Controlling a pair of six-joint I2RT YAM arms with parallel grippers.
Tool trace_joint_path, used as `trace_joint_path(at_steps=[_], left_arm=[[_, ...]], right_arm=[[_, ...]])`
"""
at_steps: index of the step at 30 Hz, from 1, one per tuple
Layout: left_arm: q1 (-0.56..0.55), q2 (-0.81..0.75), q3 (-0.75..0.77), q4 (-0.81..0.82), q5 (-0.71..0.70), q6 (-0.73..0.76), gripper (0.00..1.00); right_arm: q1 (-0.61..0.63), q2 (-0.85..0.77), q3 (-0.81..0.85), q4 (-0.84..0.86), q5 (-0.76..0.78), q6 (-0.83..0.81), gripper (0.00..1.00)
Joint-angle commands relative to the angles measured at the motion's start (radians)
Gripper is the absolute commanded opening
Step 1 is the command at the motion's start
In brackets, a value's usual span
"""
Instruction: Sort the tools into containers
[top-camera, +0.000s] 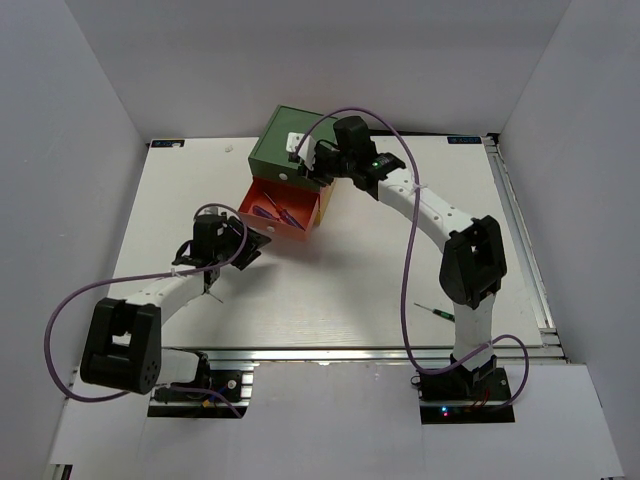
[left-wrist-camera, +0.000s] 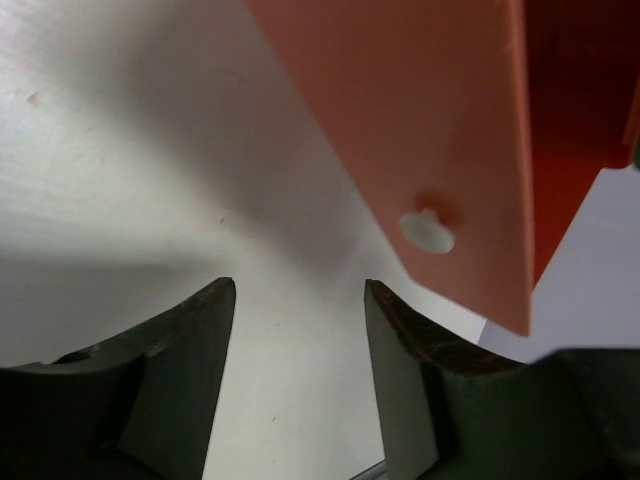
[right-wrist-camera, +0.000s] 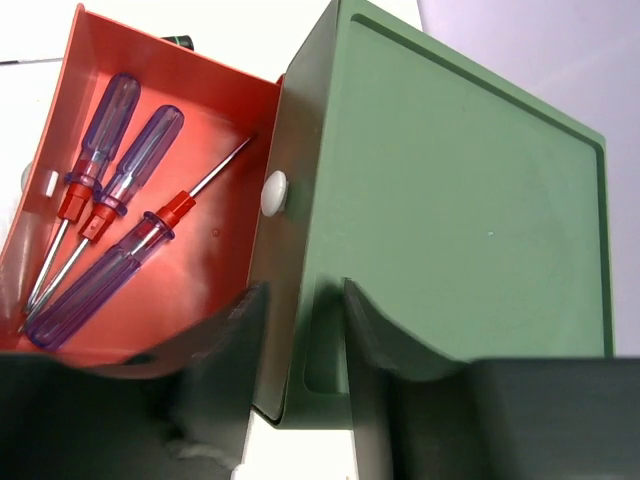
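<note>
1. Top view. The chest (top-camera: 278, 140) is being recorded at the far middle of the worktop (top-camera: 330, 280), green uppermost. Its orange drawer (top-camera: 268, 222) is standing pulled out, with blue-handled tools lying inside. The right gripper (top-camera: 303, 160) is being held at the chest's green front edge. The left gripper (top-camera: 250, 243) is being held just beside the orange drawer's front. One thin black screwdriver (top-camera: 436, 312) with a green band is lying on the worktop, well apart from the chest, near the right arm.

2. Left wrist view. The orange drawer front (left-wrist-camera: 400, 110) and its white knob (left-wrist-camera: 428, 232) are being framed above and right of the left fingers (left-wrist-camera: 205, 340). These fingers are being held apart, with worktop and a bit of a thin metal shaft between them. The knob is not being touched.

3. Right wrist view. Three blue-and-red-handled screwdrivers (right-wrist-camera: 140, 150) are lying side by side in the orange drawer (right-wrist-camera: 215, 110). The green drawer (right-wrist-camera: 300, 150), its own white knob (right-wrist-camera: 274, 192) showing, looks shut. The right fingers (right-wrist-camera: 235, 340) are being set either side of the green front edge. Whether that edge is being clamped cannot be told.

4. Progress, as judged. The blue-and-red set is being counted as sorted. The thin black screwdriver is left to sort. No stubby dark-green-handled screwdrivers are being seen in any view. The green drawer is probably being readied for opening.

5. Surface and room. The worktop is white, matt and faintly marked. It is being enclosed by pale panels at left, right and back. A metal rail is running along the near edge, and purple cables are looping from both arms.
</note>
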Motion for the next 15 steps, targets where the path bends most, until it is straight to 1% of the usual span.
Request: trace_joint_path(at_steps=[1, 4, 5, 6, 9, 12, 15], left_arm=[[0.006, 0.047, 0.065, 0.067, 0.029, 0.015, 0.62], [0.006, 0.09, 0.108, 0.081, 0.038, 0.013, 0.59], [0.006, 0.105, 0.12, 0.089, 0.041, 0.013, 0.58], [0.006, 0.134, 0.134, 0.092, 0.043, 0.013, 0.53], [0.004, 0.197, 0.186, 0.107, 0.054, 0.009, 0.45], [0.006, 0.257, 0.245, 0.127, 0.073, -0.005, 0.41], [0.004, 0.296, 0.3, 0.14, 0.086, -0.016, 0.41]], right_arm=[[-0.004, 0.003, 0.042, -0.021, -0.031, 0.011, 0.38], [-0.007, 0.003, 0.039, -0.036, -0.042, 0.017, 0.3], [-0.01, 0.003, 0.036, -0.037, -0.045, 0.021, 0.29], [-0.01, 0.003, 0.036, -0.037, -0.048, 0.027, 0.28], [-0.014, 0.003, 0.033, -0.037, -0.056, 0.04, 0.27], [-0.021, 0.003, 0.033, -0.039, -0.066, 0.05, 0.27], [-0.022, 0.003, 0.037, -0.047, -0.076, 0.048, 0.27]])
